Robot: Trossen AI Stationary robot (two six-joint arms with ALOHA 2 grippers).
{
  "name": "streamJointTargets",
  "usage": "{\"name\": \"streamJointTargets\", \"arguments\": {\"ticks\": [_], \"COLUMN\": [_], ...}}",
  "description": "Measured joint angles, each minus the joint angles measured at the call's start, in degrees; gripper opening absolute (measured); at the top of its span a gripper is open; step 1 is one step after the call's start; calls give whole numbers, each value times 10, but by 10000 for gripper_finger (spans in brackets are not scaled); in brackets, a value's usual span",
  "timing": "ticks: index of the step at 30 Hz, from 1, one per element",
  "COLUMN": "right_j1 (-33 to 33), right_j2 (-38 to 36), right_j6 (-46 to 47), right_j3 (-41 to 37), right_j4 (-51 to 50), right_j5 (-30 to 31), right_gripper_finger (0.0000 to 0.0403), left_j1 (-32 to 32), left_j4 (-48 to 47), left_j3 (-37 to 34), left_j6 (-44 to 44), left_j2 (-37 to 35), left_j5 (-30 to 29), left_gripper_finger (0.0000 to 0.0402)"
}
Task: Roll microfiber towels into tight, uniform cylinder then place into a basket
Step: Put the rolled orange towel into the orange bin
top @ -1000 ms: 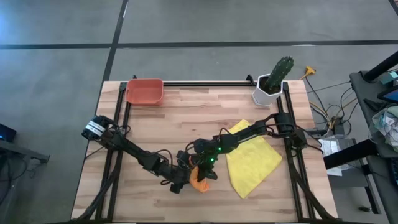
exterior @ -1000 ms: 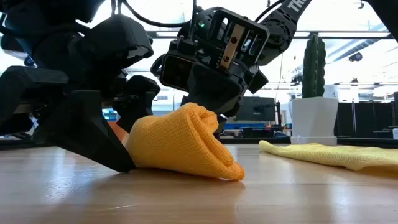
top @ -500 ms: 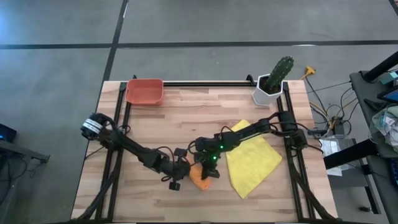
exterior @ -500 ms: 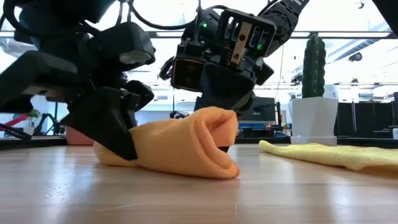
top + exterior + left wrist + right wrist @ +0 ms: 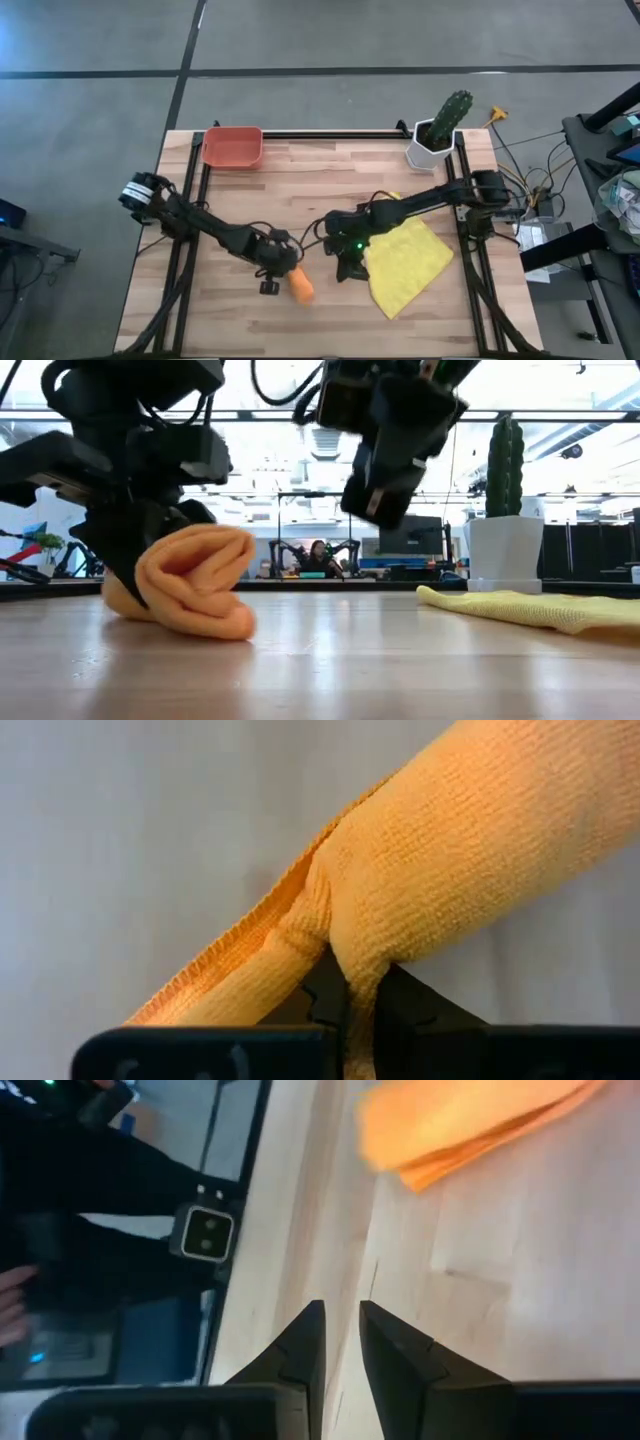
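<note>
The left gripper [image 5: 272,275] has its fingers pinched hard on one end of the rolled orange towel [image 5: 299,286], near the middle of the table's front edge; from the left wrist camera you can see the cloth [image 5: 430,890] bunched right into the closed tips, so the roll cannot spring open. From table height the roll [image 5: 190,580] looks like a fat, slightly loose cylinder with its free end resting on the wood, which I'd guess is why it is held at one end only: that end can be lifted and the rest will trail along. The right gripper [image 5: 347,270] hangs just beside the roll without touching it, its jaws only a narrow slit apart and holding nothing, as its own wrist camera shows with the orange cloth [image 5: 470,1125] lying farther off. It hovers beside the left edge of the yellow towel [image 5: 405,262], which lies flat and unrolled toward the table's right edge, probably the next one to work. The basket [image 5: 232,146] waits empty at the back left corner, well apart from the roll, so the carry across the table [image 5: 330,185] is not yet done. The cactus pot [image 5: 436,128] stands at the back right corner, out of the way.
</note>
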Motion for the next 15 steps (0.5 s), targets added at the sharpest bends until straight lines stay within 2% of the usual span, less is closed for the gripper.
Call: {"name": "streamJointTargets", "arguments": {"ticks": [5, 10, 15], "right_j1": [2, 1, 1], "right_j2": [-75, -144, -199], "right_j6": [1, 12, 15], "right_j3": [-5, -13, -24], "right_j4": [-29, -33, -39], "right_j5": [56, 131, 192], "right_gripper_finger": [59, 58, 58], "left_j1": [46, 125, 210], "left_j4": [-110, -198, -256], "left_j3": [-1, -1, 3], "left_j6": [-21, -55, -69], "left_j2": [-80, -175, -257], "left_j5": [5, 16, -30], "left_gripper_finger": [2, 2, 2]}}
